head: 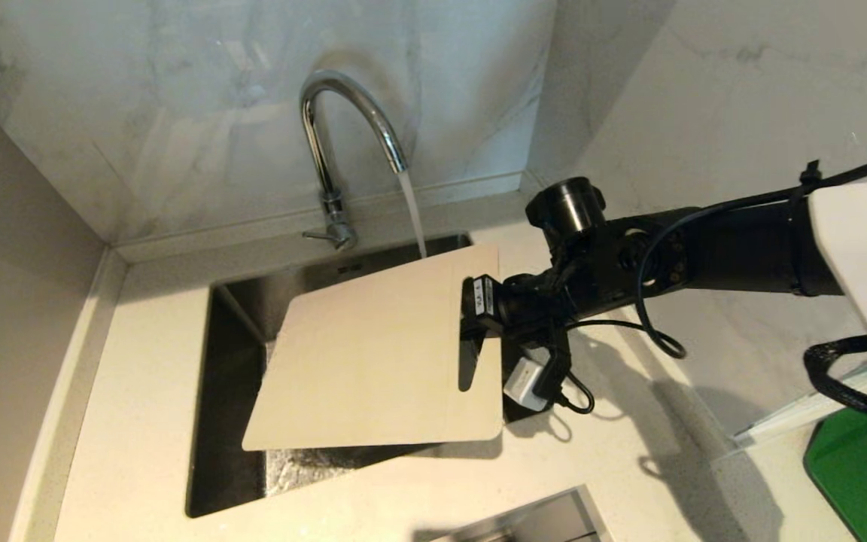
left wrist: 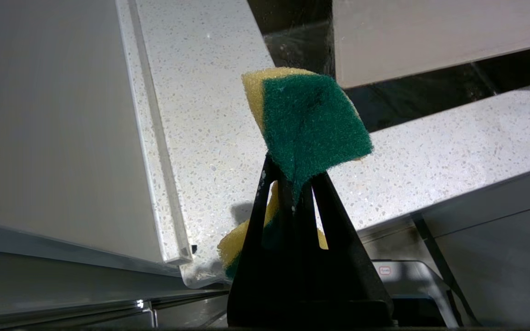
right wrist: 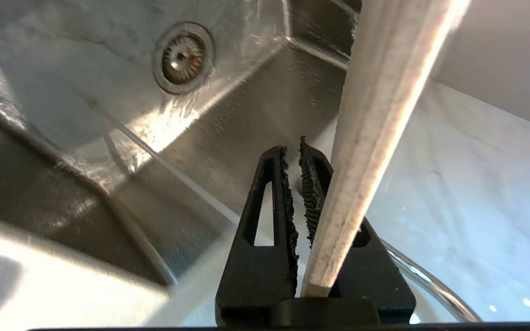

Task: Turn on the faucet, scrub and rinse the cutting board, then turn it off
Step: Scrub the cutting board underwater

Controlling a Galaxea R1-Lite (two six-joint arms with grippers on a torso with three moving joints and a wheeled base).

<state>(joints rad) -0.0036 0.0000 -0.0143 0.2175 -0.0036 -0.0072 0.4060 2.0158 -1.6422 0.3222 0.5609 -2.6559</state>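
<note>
Water runs from the chrome faucet [head: 343,113], and the stream [head: 412,211] falls at the far corner of the cream cutting board [head: 373,354]. The board hangs tilted over the sink [head: 230,421]. My right gripper [head: 471,316] reaches in from the right and is shut on the board's short edge beside the slot handle. In the right wrist view the board's edge [right wrist: 375,128] runs past the nearly closed gripper [right wrist: 292,149]. My left gripper [left wrist: 288,177], outside the head view, is shut on a green and yellow sponge [left wrist: 311,119] above the speckled counter [left wrist: 210,115].
The faucet's thin lever [head: 324,235] sticks out to the left at its base. The wet steel basin has a drain [right wrist: 183,56] below the board. A dark green board [head: 862,467] lies at the far right. Marble walls close in behind and to the right.
</note>
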